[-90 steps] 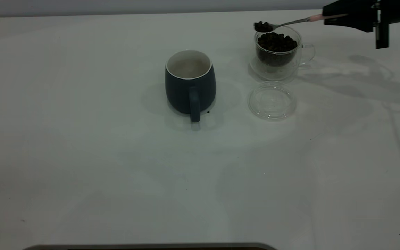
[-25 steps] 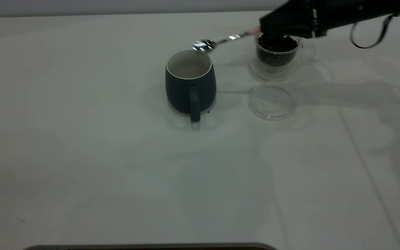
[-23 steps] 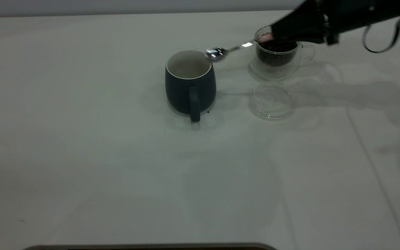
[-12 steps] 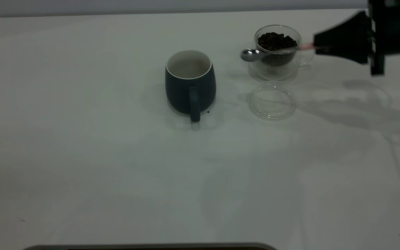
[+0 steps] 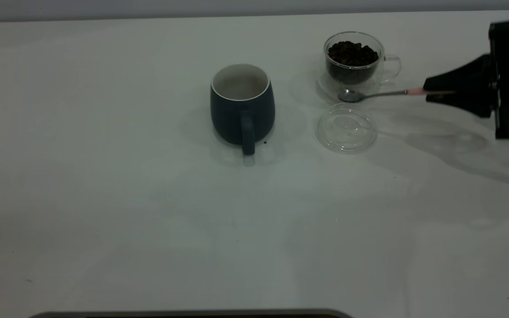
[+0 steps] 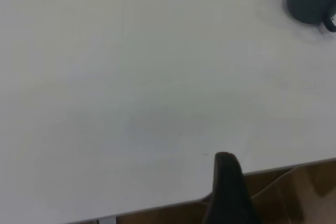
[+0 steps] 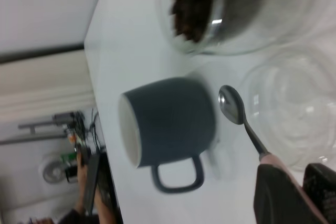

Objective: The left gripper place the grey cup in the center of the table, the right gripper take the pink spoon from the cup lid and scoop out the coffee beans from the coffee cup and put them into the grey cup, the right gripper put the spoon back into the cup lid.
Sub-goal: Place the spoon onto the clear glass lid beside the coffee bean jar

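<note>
Exterior view: the right gripper (image 5: 431,91) is hanging at the right edge of the table (image 5: 104,198), its jaws clamping the pink end of the pink spoon (image 5: 371,93). The spoon is reaching out level from the claw, its empty bowl sitting between the coffee cup (image 5: 354,66) and the cup lid (image 5: 346,128). The coffee beans (image 5: 351,52) are filling the coffee cup. The grey cup (image 5: 242,106) is standing far beyond the spoon's tip. Left wrist view: the left gripper (image 6: 228,192) is idling by the table edge, its jaws open and empty, the grey cup well apart. Right wrist view: the jaws are pinching the handle, the bowl pointing toward the grey cup.
</note>
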